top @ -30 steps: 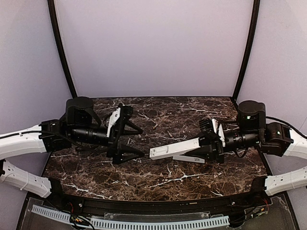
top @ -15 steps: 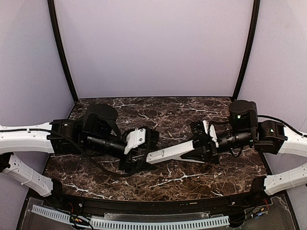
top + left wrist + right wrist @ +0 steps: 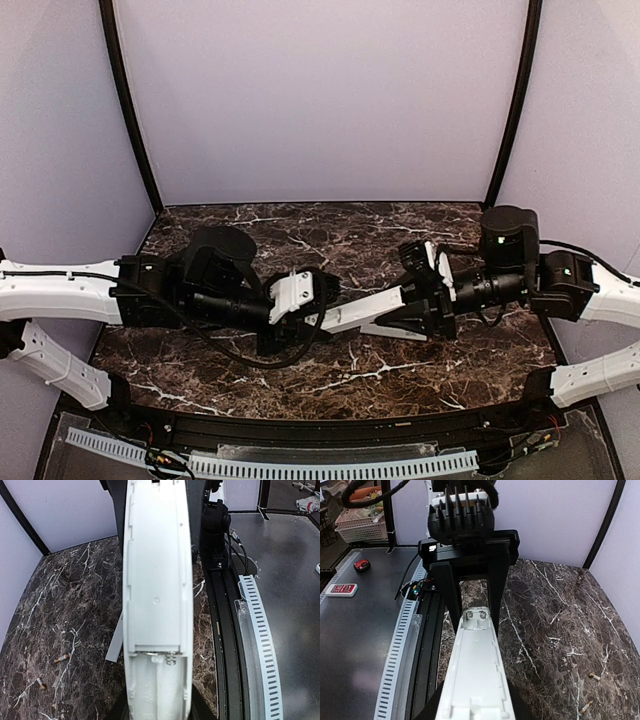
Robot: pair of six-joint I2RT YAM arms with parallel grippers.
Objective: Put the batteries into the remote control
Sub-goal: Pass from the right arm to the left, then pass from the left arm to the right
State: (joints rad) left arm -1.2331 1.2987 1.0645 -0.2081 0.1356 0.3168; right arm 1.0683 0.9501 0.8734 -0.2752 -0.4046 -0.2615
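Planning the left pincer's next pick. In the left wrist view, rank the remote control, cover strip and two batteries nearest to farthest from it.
1. remote control: held in the left pincer itself.
2. cover strip: just picture-left of the remote, partly hidden behind it.
3. batteries: farther picture-left; the two are too close to call.

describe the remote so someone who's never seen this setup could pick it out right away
Start at the dark marble table and look above its middle. The white plastic bar-shaped remote control hangs in the air there, gripped by the right claw, its free end between the fingers of the left claw. The thinner flat white cover strip lies on the marble instead.
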